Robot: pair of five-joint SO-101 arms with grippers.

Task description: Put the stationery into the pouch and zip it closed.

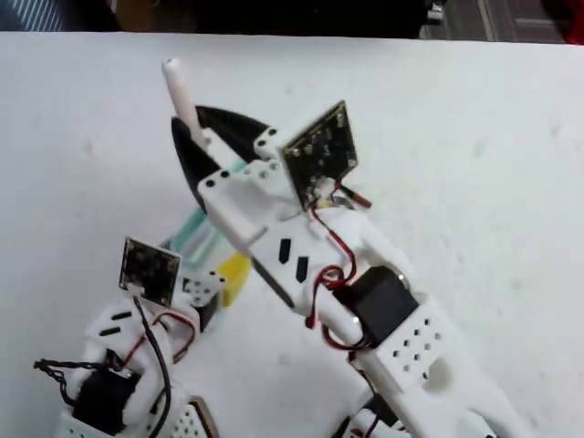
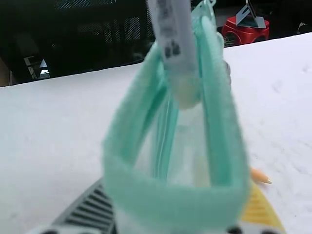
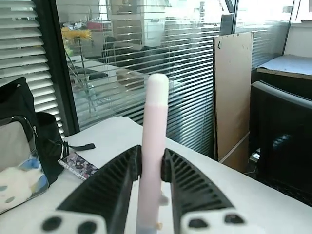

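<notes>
A mint-green pouch (image 2: 222, 122) with clear sides stands open on the white table; its teal rim (image 1: 194, 231) shows beside the arms. My left gripper (image 2: 170, 217) is shut on the pouch's near rim, between a grey ribbed finger (image 2: 83, 209) and a yellow one (image 2: 258, 209). From above it sits at the lower left (image 1: 217, 272). My right gripper (image 3: 151, 163) is shut on a pale pink-and-white pen (image 3: 153, 126) and stands over the pouch (image 1: 196, 146). The pen's lower end (image 2: 185, 92) hangs in the pouch's mouth and its other end (image 1: 173, 78) points away. An orange pencil tip (image 2: 261, 175) lies beside the pouch.
The right arm's body (image 1: 383, 310) crosses the middle of the table (image 1: 474, 164) and hides part of the pouch. A red object (image 2: 243, 30) stands beyond the table's far edge. A black bag (image 3: 29, 126) and a small booklet (image 3: 78, 165) lie on a table behind.
</notes>
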